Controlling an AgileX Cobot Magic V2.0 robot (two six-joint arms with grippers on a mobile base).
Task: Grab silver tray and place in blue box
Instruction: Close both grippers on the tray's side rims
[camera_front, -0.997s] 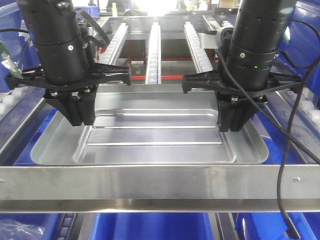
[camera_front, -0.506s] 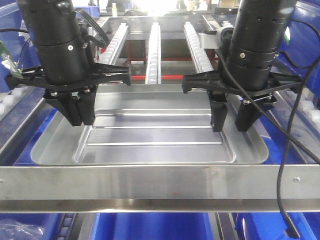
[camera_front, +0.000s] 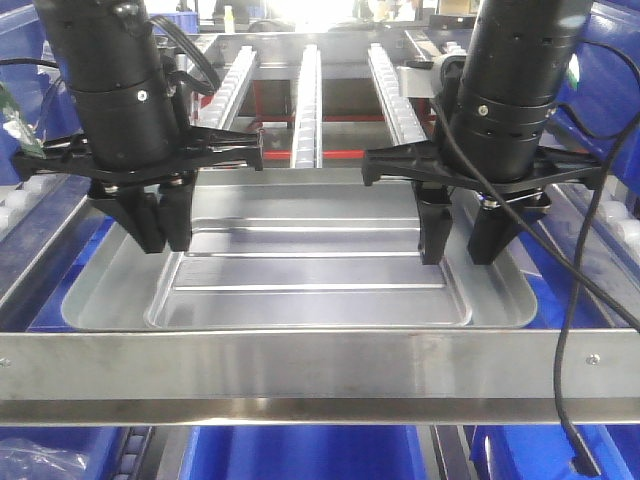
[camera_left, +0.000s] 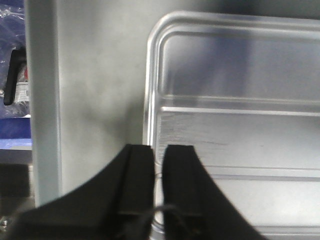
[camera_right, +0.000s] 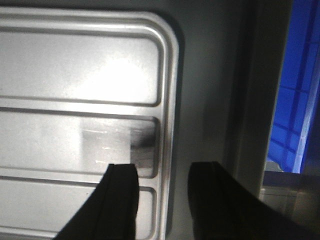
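The silver tray (camera_front: 310, 290) lies flat between the 2 arms. It appears to sit down in the blue box (camera_front: 55, 295), whose blue shows past both short ends, though the walls are mostly hidden. The left end effector (camera_front: 163, 245) is pinched narrow on the tray's left rim. The right end effector (camera_front: 457, 258) stands wide, its fingers straddling the right rim without gripping. Placing looks nearly done; what remains is for the left to let go and both arms to lift clear.
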